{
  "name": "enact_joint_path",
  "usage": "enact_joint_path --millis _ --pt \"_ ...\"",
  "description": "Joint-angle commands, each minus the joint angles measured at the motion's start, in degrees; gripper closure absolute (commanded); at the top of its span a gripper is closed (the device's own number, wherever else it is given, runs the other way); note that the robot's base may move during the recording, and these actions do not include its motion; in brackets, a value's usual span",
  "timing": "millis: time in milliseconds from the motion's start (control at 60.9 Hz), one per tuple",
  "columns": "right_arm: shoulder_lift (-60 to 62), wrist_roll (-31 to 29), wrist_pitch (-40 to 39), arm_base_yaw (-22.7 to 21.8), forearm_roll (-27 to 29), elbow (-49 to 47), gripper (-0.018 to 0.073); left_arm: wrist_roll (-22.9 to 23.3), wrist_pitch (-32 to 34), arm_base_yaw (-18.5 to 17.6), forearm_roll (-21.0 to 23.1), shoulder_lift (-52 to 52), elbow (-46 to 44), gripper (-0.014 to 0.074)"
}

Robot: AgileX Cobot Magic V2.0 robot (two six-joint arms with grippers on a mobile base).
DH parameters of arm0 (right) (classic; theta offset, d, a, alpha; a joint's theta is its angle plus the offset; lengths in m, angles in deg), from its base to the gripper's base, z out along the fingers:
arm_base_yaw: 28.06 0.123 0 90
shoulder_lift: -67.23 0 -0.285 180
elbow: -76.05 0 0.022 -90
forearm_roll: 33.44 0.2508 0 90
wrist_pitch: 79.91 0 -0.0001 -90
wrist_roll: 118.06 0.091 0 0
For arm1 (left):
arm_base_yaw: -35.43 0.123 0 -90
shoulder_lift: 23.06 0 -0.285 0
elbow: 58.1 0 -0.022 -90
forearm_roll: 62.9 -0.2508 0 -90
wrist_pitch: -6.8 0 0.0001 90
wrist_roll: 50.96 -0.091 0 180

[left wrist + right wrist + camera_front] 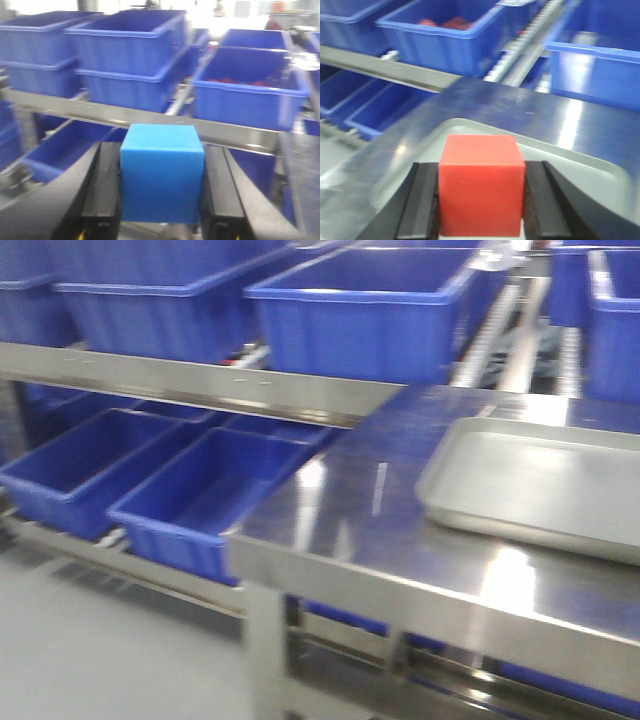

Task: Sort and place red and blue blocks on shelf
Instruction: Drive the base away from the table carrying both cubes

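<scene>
Your left gripper is clenched on the blue block, which sits square between the two dark pads. Beyond those jaws runs the shelf rail, with stacked blue bins behind it. Your right gripper is likewise clamped on the red block, held between its pads. Under and ahead of those jaws lies the grey tray on the steel table. Only the wrist views show the blocks. The front view shows neither arm nor block, but it shows the tray sitting on the right part of the table, beside the shelf. Past the right jaws, one bin holds blurred red things.
</scene>
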Motion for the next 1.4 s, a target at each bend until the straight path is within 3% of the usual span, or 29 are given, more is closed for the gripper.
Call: enact_joint_path --millis 0,1379 --pt "-0.5 -0.8 -5.1 -0.3 -0.2 -1.6 0.0510 0.2 5.3 -0.4 0.1 0.4 -1.8 0.0474" --pt "-0.5 -0.8 -5.1 -0.3 -0.2 -1.6 0.0510 0.2 5.3 -0.4 0.1 0.4 -1.8 0.0474"
